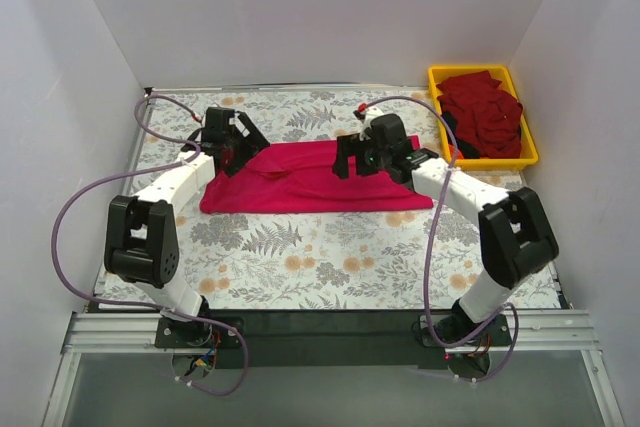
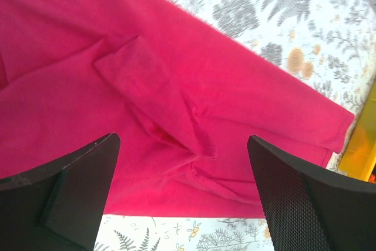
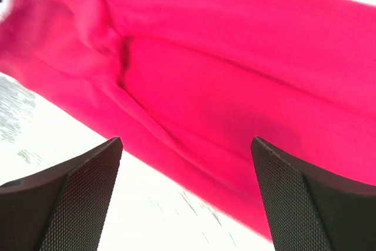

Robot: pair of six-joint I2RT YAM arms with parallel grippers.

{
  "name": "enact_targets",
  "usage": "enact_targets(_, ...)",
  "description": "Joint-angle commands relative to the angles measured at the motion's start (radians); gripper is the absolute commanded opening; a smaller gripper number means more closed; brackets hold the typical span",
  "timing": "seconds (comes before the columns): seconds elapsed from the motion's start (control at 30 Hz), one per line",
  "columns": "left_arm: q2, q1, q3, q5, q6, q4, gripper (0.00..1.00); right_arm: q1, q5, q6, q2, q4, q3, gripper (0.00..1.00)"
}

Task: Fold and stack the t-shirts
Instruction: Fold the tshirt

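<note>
White-walled enclosure; tabletop [image 1: 300, 257] covered in a fern-and-flower print cloth. Pink shirt [image 1: 320, 185] lies flat across the far half of the table as a long band running left to right, its near edge straight, with a sleeve flap turned in over the body (seen in the left wrist view). Yellow bin [image 1: 468, 70] sits at the far right corner, holding a heap of darker red shirts [image 1: 485, 112]; none is stacked on the table yet. Left gripper [image 1: 238, 150] is over the far left end of the band, jaws wide apart, nothing between them but cloth below. Right gripper [image 1: 350, 160] is over the far edge right of the middle, jaws likewise apart and empty. Contact with the cloth: none from either gripper. Judgement: the lengthwise fold on the first shirt looks done, the crosswise fold not yet begun. The next move calls for each gripper to pinch all layers at a far-edge corner, lift together and carry one end over the other, keeping the band taut. The wrinkle near the sleeve flap may bunch if only the top layer is caught
</note>
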Motion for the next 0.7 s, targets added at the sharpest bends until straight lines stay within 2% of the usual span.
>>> enact_targets(0.0, 0.006, -0.006, -0.044, 0.007, -0.118, -0.004, 0.84, -0.024, 0.081, -0.064, -0.112, -0.062, -0.085, 0.82)
enact_targets(0.3, 0.139, -0.006, -0.023, 0.021, -0.187, 0.028, 0.84, -0.102, 0.095, -0.073, -0.350, -0.110, -0.277, 0.84)
enact_targets(0.67, 0.264, -0.009, 0.081, -0.013, -0.195, 0.035, 0.81, -0.151, 0.079, -0.073, -0.433, -0.127, -0.340, 0.84)
